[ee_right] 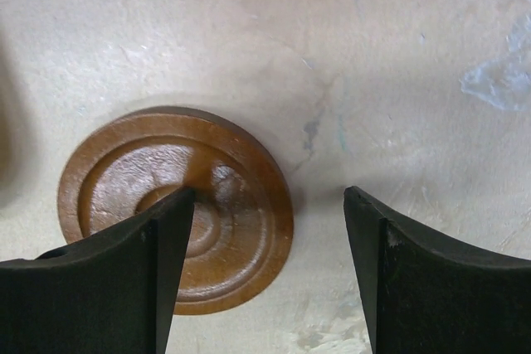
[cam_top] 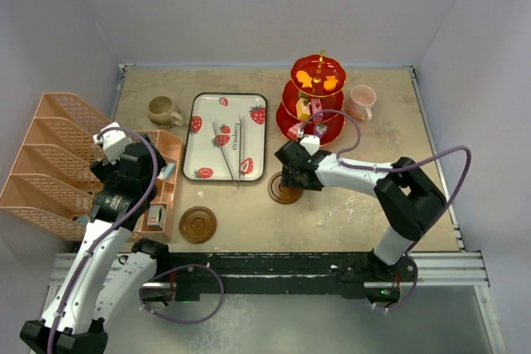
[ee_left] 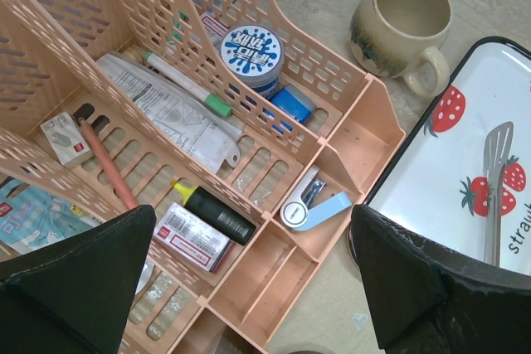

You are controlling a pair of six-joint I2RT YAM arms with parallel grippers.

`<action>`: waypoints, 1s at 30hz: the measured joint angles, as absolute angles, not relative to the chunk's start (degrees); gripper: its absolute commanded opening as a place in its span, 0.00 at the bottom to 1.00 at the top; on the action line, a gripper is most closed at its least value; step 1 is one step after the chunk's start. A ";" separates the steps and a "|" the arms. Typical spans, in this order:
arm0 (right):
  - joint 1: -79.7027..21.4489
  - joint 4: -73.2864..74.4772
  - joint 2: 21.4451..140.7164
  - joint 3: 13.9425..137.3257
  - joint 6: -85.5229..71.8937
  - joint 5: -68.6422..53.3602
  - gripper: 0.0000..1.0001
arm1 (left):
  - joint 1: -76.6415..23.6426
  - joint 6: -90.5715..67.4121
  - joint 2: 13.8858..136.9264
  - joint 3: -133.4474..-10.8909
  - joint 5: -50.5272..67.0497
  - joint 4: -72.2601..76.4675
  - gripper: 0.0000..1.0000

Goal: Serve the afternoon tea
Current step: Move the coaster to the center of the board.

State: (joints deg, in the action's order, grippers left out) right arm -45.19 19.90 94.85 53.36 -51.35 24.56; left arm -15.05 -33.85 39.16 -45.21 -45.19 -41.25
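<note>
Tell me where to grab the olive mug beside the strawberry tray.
Probably from above: the olive mug stands upright, mouth open. Pinch its wall on the side opposite the handle, which juts toward the tray.

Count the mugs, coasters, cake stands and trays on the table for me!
Mugs: 2 (olive-brown mug, pink mug)
Coasters: 2 (near coaster, far coaster)
Cake stands: 1 (red stand)
Trays: 1 (strawberry tray)
Total: 6
</note>
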 measured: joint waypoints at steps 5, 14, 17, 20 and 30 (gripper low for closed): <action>-45.19 26.79 98.32 61.39 -48.10 26.04 0.76 | -15.03 -33.80 39.07 -45.21 -44.91 -41.21 0.99; -52.42 27.27 83.37 63.59 -45.82 21.28 0.73 | -15.03 -33.78 39.03 -45.21 -44.71 -41.19 0.99; -59.64 21.56 81.10 60.69 -46.85 15.99 0.73 | -15.03 -33.80 39.03 -45.21 -44.73 -41.21 0.99; -66.94 17.78 85.97 61.28 -49.56 13.54 0.75 | -15.05 -33.85 38.96 -45.21 -45.06 -41.28 0.99; -79.26 20.58 112.55 79.79 -58.76 18.13 0.75 | -15.05 -35.35 36.95 -45.21 -49.43 -41.85 0.99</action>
State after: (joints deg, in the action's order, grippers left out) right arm -79.26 20.58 112.55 79.79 -58.76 18.13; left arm -15.05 -35.35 36.95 -45.21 -49.43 -41.85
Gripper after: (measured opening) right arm 0.751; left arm 0.994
